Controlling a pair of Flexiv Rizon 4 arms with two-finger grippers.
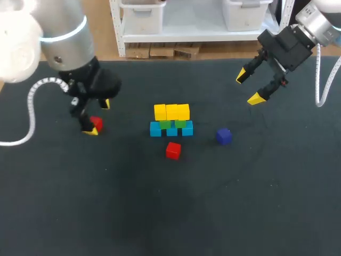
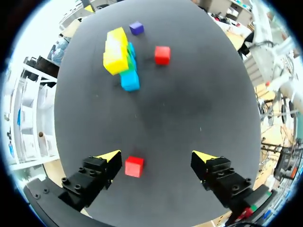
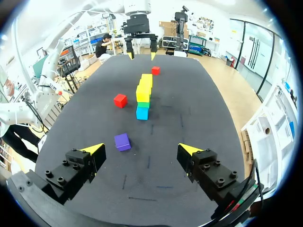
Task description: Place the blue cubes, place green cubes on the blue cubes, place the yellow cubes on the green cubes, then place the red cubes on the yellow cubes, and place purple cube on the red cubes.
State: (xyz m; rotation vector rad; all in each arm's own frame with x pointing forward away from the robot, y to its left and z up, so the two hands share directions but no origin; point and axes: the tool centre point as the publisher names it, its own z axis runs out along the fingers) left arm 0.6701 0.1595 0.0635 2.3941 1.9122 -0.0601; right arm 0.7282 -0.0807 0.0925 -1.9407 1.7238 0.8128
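The desk (image 1: pixel 160 213) is dark and flat; a row of blue cubes (image 1: pixel 171 132) sits on it near the middle; a red cube (image 1: pixel 173 150) lies just in front of the blue cubes, on the robot's side; a second red cube (image 1: pixel 96 123) lies far off to their left; a purple cube (image 1: pixel 224 136) lies near them on the right.

Dark matte tabletop (image 1: pixel 170 213), evenly lit

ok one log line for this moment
stack: blue, green, yellow up | left gripper: open, red cube on the table below | second red cube: loose | purple cube: loose | right gripper: open, empty
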